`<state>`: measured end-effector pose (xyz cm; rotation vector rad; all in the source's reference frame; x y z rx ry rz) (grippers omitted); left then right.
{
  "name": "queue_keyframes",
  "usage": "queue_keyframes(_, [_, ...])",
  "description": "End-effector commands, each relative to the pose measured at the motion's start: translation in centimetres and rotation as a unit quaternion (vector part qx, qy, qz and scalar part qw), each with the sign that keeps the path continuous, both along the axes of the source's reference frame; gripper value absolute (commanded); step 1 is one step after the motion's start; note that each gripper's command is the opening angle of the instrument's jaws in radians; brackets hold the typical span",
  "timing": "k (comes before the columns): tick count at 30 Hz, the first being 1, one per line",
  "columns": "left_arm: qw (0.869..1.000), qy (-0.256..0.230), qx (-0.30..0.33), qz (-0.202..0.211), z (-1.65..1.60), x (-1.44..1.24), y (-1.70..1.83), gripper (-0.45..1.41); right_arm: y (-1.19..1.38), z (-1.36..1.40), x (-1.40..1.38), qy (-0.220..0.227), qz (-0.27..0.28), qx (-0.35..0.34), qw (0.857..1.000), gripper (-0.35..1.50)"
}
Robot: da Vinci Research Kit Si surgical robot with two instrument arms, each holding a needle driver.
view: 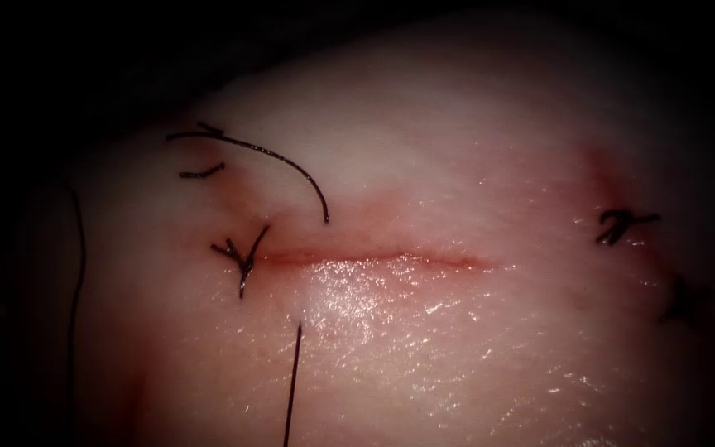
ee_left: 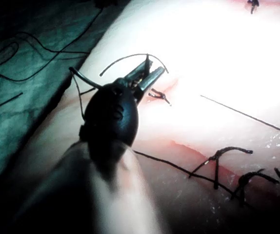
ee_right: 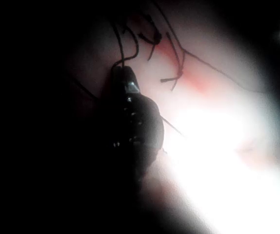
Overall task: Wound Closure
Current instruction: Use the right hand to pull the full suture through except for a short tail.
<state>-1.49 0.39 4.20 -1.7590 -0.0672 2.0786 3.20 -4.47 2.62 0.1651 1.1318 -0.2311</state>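
Far left in the endoscope view, a loose strand (view: pixel 79 273) hangs down over the edge of the tissue (view: pixel 457 356). Next to it lies a short cut end (view: pixel 202 172). From near there the thread (view: pixel 279 156) arcs over and enters the tissue just above the cut (view: pixel 391 258). Below the cut, almost in line, a straight run of thread (view: pixel 293 381) leaves the tissue and heads downward. Just left of that crossing, a knot (view: pixel 242 258) closes the cut's left end. The rest of the cut, out to the right, is unstitched, with a thin line of red fluid (view: pixel 333 257) along it. Well to the right are two older knots (view: pixel 622 225).

My left tool (ee_left: pixel 148 74) hovers over the tissue near a small knot. Its jaws are a little parted and I see nothing firmly between them. A thin dark arc (ee_left: pixel 125 59) crosses just past their tips, but I cannot say whether it is the needle or thread. So I cannot place the needle, nor see it in the tissue.

My right tool (ee_right: pixel 124 74) is deep in shadow. A strand (ee_right: pixel 118 46) rises from its tip, but I cannot tell whether the tool holds it.

As I read it, one stitch is tied and a second bite's thread lies across the cut, not yet knotted. The next move calls for finding the needle, then taking a sure hold of the right strand without snagging the cut ends.
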Motion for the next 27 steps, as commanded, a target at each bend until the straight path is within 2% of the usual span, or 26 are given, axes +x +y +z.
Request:
queue_keyframes(1, [1.0, -0.001, -0.002, 0.0, 0.03, -0.05, 0.09, -0.45, 0.02, -0.03, 0.14, 0.004, -0.002, -0.002, 1.0, -0.35])
queue_keyframes(8, [1.0, 0.001, -0.002, 0.0, 0.03, -0.06, 0.08, -0.45, -0.08, -0.15, 0.2, 0.005, -0.008, 0.0, 1.0, -0.35])
queue_keyframes(14, [1.0, 0.004, 0.001, 0.002, 0.04, -0.11, 0.06, -0.45, -0.05, -0.15, 0.18, 0.009, -0.001, 0.006, 1.0, -0.35])
queue_keyframes(15, [1.0, 0.004, 0.001, 0.002, 0.04, -0.12, 0.06, -0.45, -0.04, -0.14, 0.18, 0.009, -0.001, 0.006, 1.0, -0.3])
queue_keyframes(16, [1.0, 0.006, 0.001, 0.005, 0.05, -0.12, 0.06, -0.45, 0.0, -0.13, 0.17, 0.007, 0.002, 0.011, 1.0, 0.37])
queue_keyframes(17, [1.0, 0.006, 0.001, 0.005, 0.05, -0.12, 0.06, -0.45, 0.0, -0.13, 0.17, 0.007, 0.002, 0.011, 1.0, 0.37])
queue_keyframes(18, [1.0, 0.006, 0.001, 0.005, 0.06, -0.12, 0.06, -0.45, 0.08, -0.12, 0.15, 0.015, 0.005, 0.001, 1.0, 0.88])
queue_keyframes(19, [1.0, 0.006, 0.001, 0.005, 0.06, -0.12, 0.06, -0.45, 0.15, -0.11, 0.13, 0.024, 0.009, -0.01, 1.0, 1.08])
queue_keyframes(21, [1.0, 0.006, 0.0, 0.005, 0.06, -0.12, 0.06, -0.45, 0.36, -0.09, 0.07, 0.044, 0.026, -0.023, 0.998, 1.28])
queue_keyframes(22, [1.0, 0.006, 0.0, 0.004, 0.06, -0.13, 0.06, -0.45, 0.46, -0.08, 0.04, 0.048, 0.03, -0.024, 0.998, 1.31])
queue_keyframes(23, [1.0, 0.007, 0.001, 0.005, 0.06, -0.14, 0.05, -0.45, 0.67, -0.06, 0.0, 0.052, 0.032, -0.032, 0.998, 1.31])
queue_keyframes(24, [1.0, 0.007, 0.001, 0.005, 0.06, -0.14, 0.05, -0.45, 0.67, -0.06, 0.0, 0.052, 0.032, -0.032, 0.998, 1.31])
queue_keyframes(27, [1.0, 0.008, 0.0, 0.005, 0.06, -0.15, 0.05, -0.45, 1.02, 0.02, -0.06, 0.052, 0.035, -0.042, 0.997, 1.3])
